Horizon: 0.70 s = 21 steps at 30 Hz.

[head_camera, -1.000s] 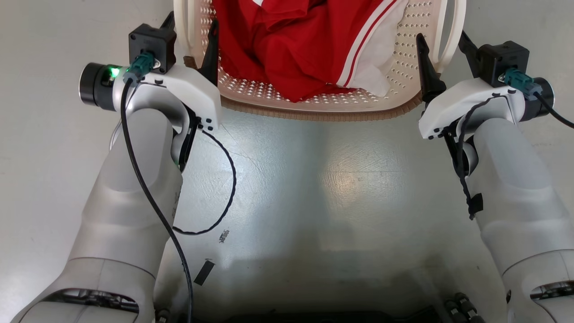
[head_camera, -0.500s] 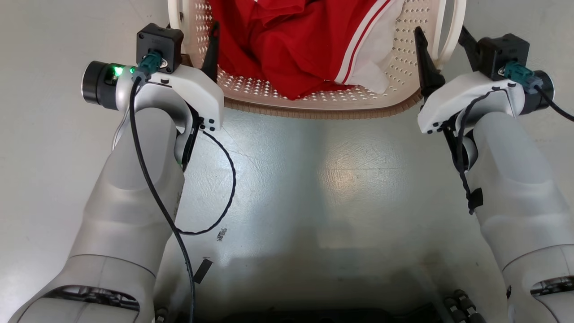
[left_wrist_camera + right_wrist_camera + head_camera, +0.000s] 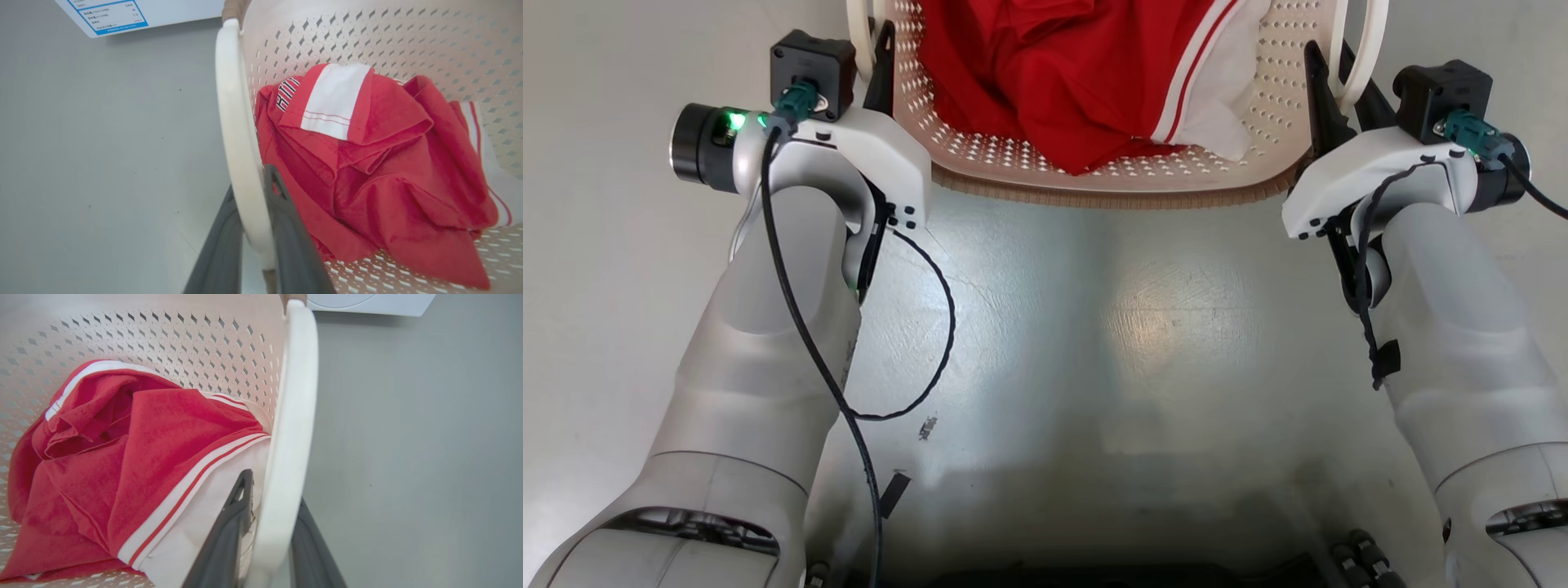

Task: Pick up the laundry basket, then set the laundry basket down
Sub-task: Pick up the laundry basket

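Head view: the laundry basket (image 3: 1282, 106) is at the top edge, straight ahead of us between both arms. Its brown rim faces us and a red-and-white shirt (image 3: 1078, 82) is bunched inside. Our left fingers (image 3: 880, 65) reach up at the left handle (image 3: 855, 37). Our right fingers (image 3: 1319, 106) straddle the right handle (image 3: 1368, 45), one inside the wall and one outside. The grey floor (image 3: 1143, 327) is below. We can't tell from here whether the base is off the floor.

Left wrist view: both dark fingers press on the white handle loop, one on each side, pinching it low down. The shirt lies just beside the inner finger. A white appliance panel (image 3: 110, 16) with a blue label stands beyond.

Right wrist view: mirrored. The fingers clamp the right handle between them, with the inner one next to the white part of the shirt.

Our read: this is the pick-up step. The grip is made on both sides, so the lift is the step in hand. The next move calls for both arms to rise together at the same rate so the basket stays level. The handles are smooth, thin loops, so an uneven pull could let one slide through the pinch or tip the load. Set-down comes after: lower until the base is flat on the floor, then spread the fingers.
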{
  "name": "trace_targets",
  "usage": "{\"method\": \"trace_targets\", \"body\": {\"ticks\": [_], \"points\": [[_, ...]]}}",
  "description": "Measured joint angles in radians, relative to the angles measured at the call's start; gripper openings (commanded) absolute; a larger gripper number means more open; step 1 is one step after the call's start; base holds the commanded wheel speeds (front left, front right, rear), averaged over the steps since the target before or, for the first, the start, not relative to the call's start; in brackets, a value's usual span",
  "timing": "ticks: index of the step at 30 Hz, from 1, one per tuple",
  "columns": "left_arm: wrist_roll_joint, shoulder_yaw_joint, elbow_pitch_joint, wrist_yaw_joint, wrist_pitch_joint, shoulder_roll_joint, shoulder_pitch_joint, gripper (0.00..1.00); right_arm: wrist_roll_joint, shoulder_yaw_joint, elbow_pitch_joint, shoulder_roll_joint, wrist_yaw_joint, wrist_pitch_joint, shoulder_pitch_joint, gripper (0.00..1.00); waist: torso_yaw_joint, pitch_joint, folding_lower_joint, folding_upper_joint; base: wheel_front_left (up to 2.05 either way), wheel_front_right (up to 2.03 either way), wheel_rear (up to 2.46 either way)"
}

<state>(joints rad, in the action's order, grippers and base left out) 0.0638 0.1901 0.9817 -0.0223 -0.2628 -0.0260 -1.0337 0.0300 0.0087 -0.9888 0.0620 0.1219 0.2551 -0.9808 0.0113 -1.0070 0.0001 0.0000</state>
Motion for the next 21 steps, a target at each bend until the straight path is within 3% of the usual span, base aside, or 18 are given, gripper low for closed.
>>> {"method": "trace_targets", "body": {"ticks": [14, 21], "points": [[0.079, 0.068, 0.064, 0.006, 0.0, 0.005, 0.072, 0.0, 0.0, 0.03, -0.065, 0.003, 0.0, -0.001, 0.079, 0.0, 0.021, 0.133, 0.0, 0.0, 0.0, 0.0, 0.0], [0.176, 0.14, 0.116, 0.017, 0.0, 0.015, 0.16, 0.0, 0.024, 0.039, -0.15, -0.004, 0.001, -0.001, 0.14, 0.0, 0.031, 0.249, 0.0, 0.0, 0.0, 0.0, 0.0]]}}
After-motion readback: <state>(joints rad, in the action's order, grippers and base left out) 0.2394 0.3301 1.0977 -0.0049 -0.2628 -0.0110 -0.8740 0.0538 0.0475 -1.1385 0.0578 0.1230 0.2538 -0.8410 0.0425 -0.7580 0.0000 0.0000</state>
